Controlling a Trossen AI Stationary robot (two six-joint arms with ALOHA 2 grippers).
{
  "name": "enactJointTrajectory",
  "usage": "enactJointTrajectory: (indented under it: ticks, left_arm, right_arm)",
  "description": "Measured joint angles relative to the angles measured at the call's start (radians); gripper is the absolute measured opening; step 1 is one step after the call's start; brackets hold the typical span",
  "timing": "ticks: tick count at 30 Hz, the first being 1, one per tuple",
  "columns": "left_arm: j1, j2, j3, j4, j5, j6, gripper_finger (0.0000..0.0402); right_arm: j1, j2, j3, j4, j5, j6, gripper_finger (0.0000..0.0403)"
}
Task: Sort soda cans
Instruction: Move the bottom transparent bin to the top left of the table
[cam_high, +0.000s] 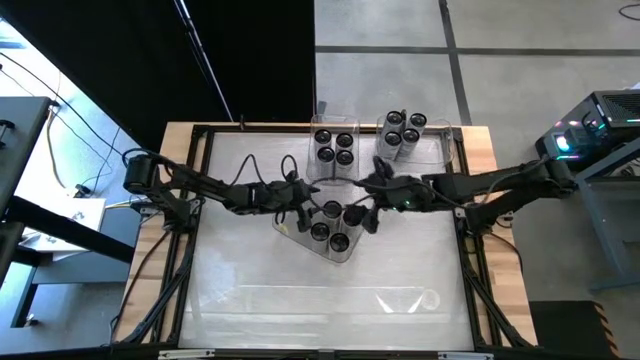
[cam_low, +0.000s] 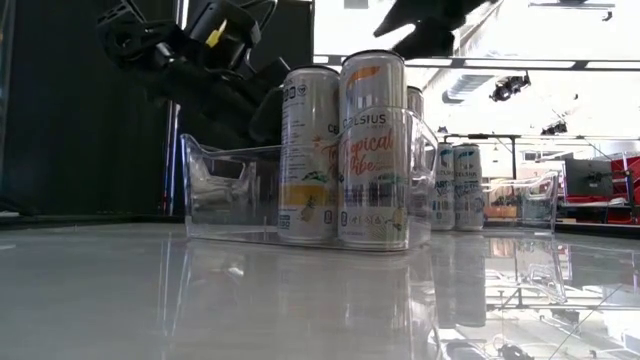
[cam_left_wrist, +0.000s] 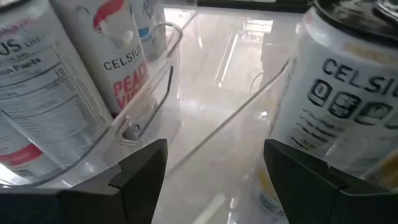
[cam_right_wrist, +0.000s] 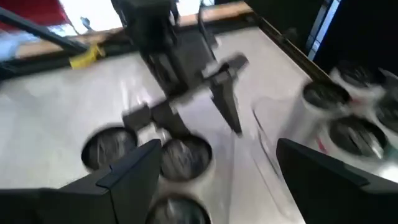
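Observation:
A clear tray (cam_high: 345, 252) sits slantwise at the table's middle and holds several soda cans (cam_high: 339, 241), upright on their bases. Two more clear trays stand at the far edge, one at centre (cam_high: 312, 160) and one to its right (cam_high: 445, 148), each with several upright cans (cam_high: 334, 146) (cam_high: 401, 132). My left gripper (cam_high: 303, 207) is open at the middle tray's left side, low over the table; in its wrist view a can (cam_left_wrist: 339, 106) stands beside one finger. My right gripper (cam_high: 362, 200) is open and hovers above the middle tray's right side, over can tops (cam_right_wrist: 181, 157).
A dark frame rail (cam_high: 200, 200) runs round the white table top. The near half of the table (cam_high: 320, 310) is bare white surface. In the low view the middle tray (cam_low: 225, 190) and its tall cans (cam_low: 372, 145) stand in front, with the far cans (cam_low: 455, 185) behind.

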Motion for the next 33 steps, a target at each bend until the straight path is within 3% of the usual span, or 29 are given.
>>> enactJointTrajectory:
  ticks: [2, 8, 14, 18, 25, 29, 33]
  left_arm:
    - [-0.001, -0.001, 0.001, -0.002, -0.019, 0.003, 0.0263]
    - [-0.023, -0.04, 0.0, -0.034, -0.154, 0.046, 0.0263]
    - [-0.093, -0.213, 0.001, -0.195, -0.283, 0.056, 0.0263]
    - [-0.214, -0.333, 0.002, -0.345, -0.412, -0.017, 0.0262]
    - [-0.491, -0.393, 0.002, -0.615, -0.455, -0.313, 0.0248]
    - [-0.619, -0.373, 0.002, -0.763, -0.454, -0.58, 0.0243]
    - [-0.698, -0.298, 0.001, -0.805, -0.545, -0.775, 0.0232]
  right_arm:
    - [0.03, -0.024, -0.01, -0.059, 0.039, 0.028, 0.0312]
    - [0.123, -0.09, -0.161, -0.044, 0.018, 0.111, 0.0312]
    - [0.205, -0.202, -0.322, 0.021, 0.049, 0.194, 0.0312]
    - [0.221, -0.249, -0.453, 0.057, 0.077, 0.249, 0.0312]
    - [0.165, -0.237, -0.664, 0.243, 0.156, 0.344, 0.0312]
    - [0.115, -0.238, -0.697, 0.28, 0.225, 0.402, 0.0307]
    - [0.061, -0.238, -0.71, 0.343, 0.213, 0.402, 0.0292]
